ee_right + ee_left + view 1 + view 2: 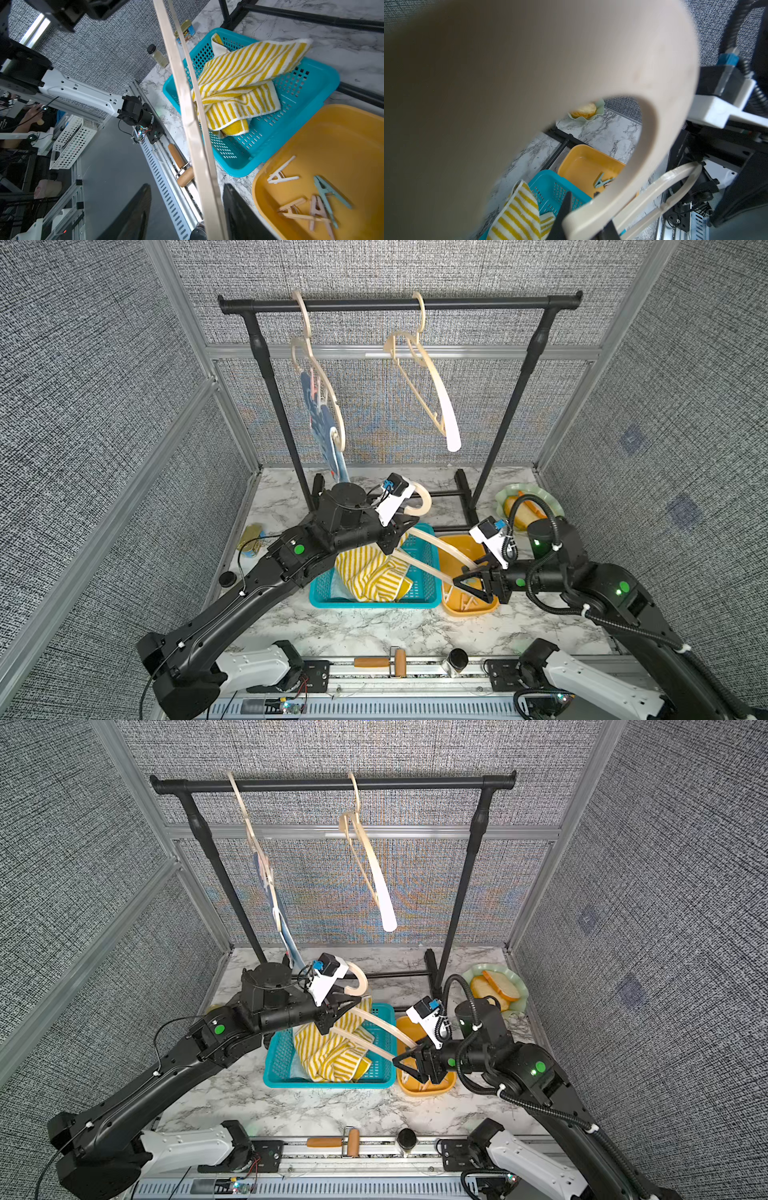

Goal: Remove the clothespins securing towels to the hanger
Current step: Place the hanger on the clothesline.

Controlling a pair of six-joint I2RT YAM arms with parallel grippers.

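Hanger [654, 128] hook fills left wrist view, left gripper [401, 535] clamped on its neck. Right gripper [187, 186] jaws apart, hanger arm between, apparently untouched. Clothespins [307, 199] loose in orange tray [332, 133], 6 o'clock from right gripper in both top views.

The loose hanger [442, 547] slants over the blue basket [374, 604] and the orange tub [336, 135], barring a straight drop into either; the left gripper [401, 536] clamps its neck, and its far end passes between the parted jaws of the right gripper [465, 587]. The striped towel [365, 576] heaps up in the basket. The legs and foot bar of the rack [399, 304] fence the back. Between the hung blue towel [324, 427] and the bare hanger [451, 431] the top bar is free, and the marble table [353, 626] before the basket lies open
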